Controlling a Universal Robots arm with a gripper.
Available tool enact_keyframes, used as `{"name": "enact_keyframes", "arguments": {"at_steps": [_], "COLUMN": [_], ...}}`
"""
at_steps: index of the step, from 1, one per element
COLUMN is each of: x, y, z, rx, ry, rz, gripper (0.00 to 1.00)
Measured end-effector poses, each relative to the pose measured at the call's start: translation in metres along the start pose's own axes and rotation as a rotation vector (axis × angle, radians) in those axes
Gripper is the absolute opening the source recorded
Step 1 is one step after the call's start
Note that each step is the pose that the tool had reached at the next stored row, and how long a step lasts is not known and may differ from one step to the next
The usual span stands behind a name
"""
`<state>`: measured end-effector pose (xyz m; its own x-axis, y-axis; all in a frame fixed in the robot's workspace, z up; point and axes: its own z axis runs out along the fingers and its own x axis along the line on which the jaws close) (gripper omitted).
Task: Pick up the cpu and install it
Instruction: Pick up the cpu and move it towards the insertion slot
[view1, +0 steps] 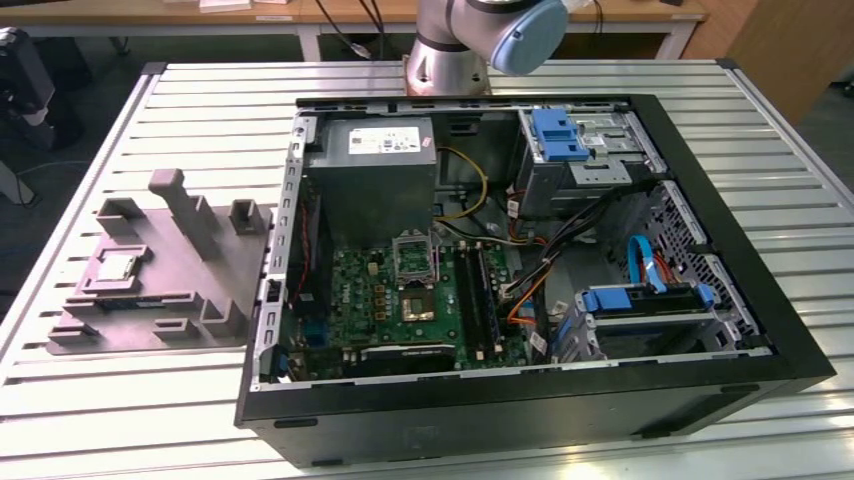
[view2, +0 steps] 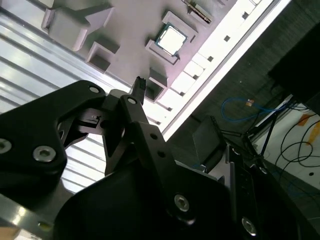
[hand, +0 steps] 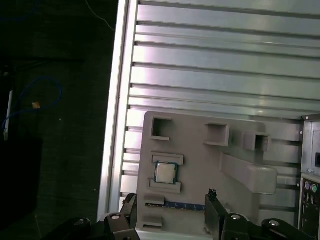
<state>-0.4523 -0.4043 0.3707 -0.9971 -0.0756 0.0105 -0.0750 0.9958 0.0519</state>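
The cpu (view1: 118, 265) is a small silvery square chip. It lies flat in a recess of the grey fixture (view1: 174, 290) on the slatted table, at the exterior view's left. Both wrist views show the cpu (hand: 165, 172) (view2: 172, 39) from above, seated between low raised edges. My gripper (hand: 170, 212) hovers well above the fixture (hand: 200, 155), open, its black fingers (hand: 212, 200) spread wide with nothing between them. One ribbed fingertip (view2: 140, 82) shows in the second wrist view. The socket (view1: 418, 303) sits on the green motherboard (view1: 367, 300) inside the case.
The open black computer case (view1: 747, 390) takes up the middle and right of the table, holding a grey power supply (view1: 380, 180), cables and blue drive brackets (view1: 557, 135). A tall post rises from the fixture. The table edge (hand: 117, 100) runs beside the fixture, with dark floor beyond.
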Motion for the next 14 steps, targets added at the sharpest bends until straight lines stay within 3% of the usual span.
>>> {"name": "enact_keyframes", "arguments": {"at_steps": [14], "x": [-0.0001], "y": [0.0000], "z": [0.0010], "rx": [0.0000], "ry": [0.0004], "rz": [-0.013], "gripper": [0.65]}}
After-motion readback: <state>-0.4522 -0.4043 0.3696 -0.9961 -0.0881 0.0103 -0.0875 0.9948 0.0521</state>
